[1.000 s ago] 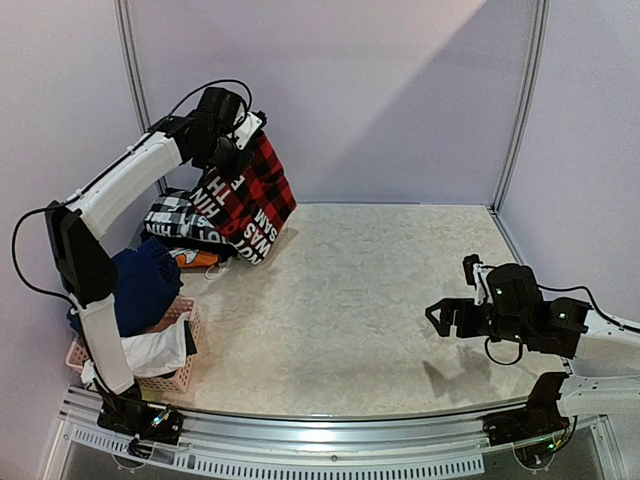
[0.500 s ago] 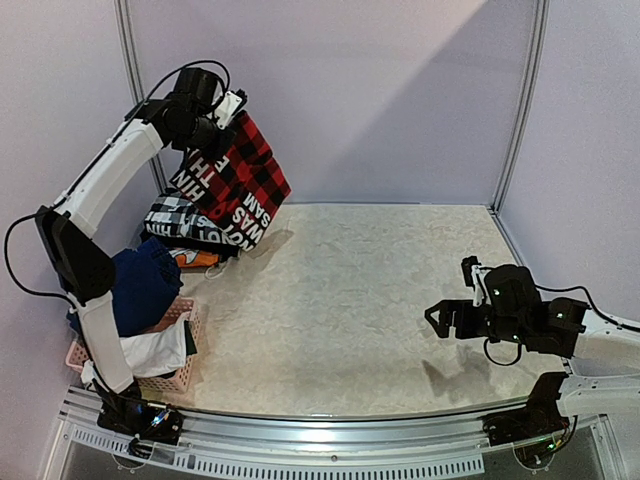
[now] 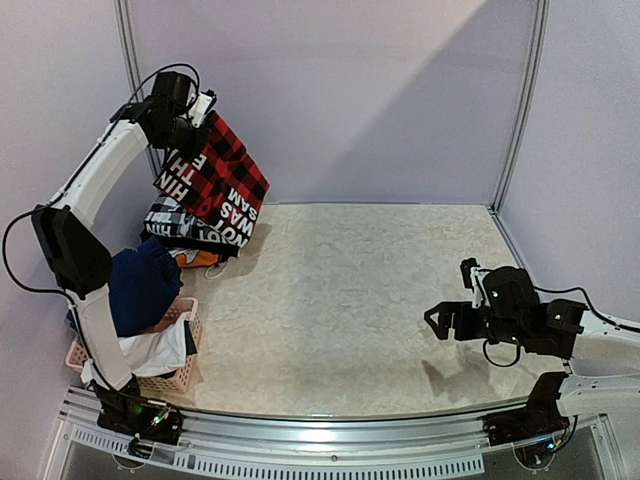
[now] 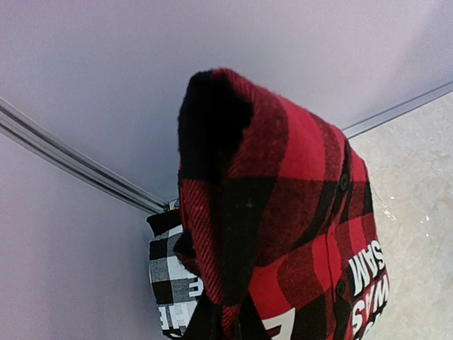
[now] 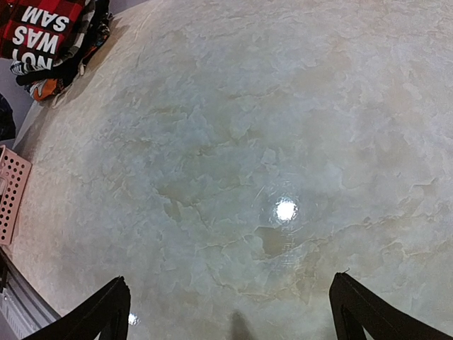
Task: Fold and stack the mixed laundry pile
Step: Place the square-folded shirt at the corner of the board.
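My left gripper [image 3: 192, 112] is clenched on a bunched edge of the red-and-black plaid shirt [image 3: 215, 182]. The shirt hangs high in the far left corner, its lower hem close over the rest of the laundry pile [image 3: 180, 232]; I cannot tell whether they touch. My right gripper [image 3: 438, 318] hovers spread wide and empty above the bare surface [image 3: 340, 300], well apart. I should lower the shirt onto the pile in the far left corner, then let go.
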You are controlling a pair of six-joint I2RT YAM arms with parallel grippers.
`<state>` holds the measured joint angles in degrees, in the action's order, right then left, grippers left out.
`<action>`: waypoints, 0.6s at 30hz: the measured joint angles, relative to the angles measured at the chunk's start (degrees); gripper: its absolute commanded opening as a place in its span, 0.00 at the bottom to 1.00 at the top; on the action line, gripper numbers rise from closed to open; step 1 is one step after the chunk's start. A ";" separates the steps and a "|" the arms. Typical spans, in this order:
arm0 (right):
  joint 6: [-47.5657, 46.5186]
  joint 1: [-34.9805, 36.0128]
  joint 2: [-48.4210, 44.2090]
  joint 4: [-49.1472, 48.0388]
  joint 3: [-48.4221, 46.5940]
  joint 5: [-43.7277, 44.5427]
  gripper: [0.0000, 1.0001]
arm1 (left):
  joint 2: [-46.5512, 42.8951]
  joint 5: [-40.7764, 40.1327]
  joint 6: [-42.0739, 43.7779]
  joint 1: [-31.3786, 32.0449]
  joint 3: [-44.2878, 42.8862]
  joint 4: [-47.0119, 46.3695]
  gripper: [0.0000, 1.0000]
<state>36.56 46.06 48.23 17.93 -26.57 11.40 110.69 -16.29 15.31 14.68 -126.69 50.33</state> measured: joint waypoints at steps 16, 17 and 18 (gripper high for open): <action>0.02 0.00 2.67 -1.07 0.33 -0.42 0.99 | 7.76 4.70 -2.54 -8.83 4.50 -9.09 0.00; 0.02 0.00 2.80 -1.18 0.33 -0.44 0.99 | 7.89 4.96 -2.82 -9.27 4.92 -9.62 0.00; 0.02 0.00 3.02 -1.27 0.33 -0.55 0.99 | 7.98 5.38 -3.02 -9.66 5.27 -10.19 0.00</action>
<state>36.58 46.06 51.24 16.67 -26.24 10.85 118.67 -10.92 12.29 5.02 -121.43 40.14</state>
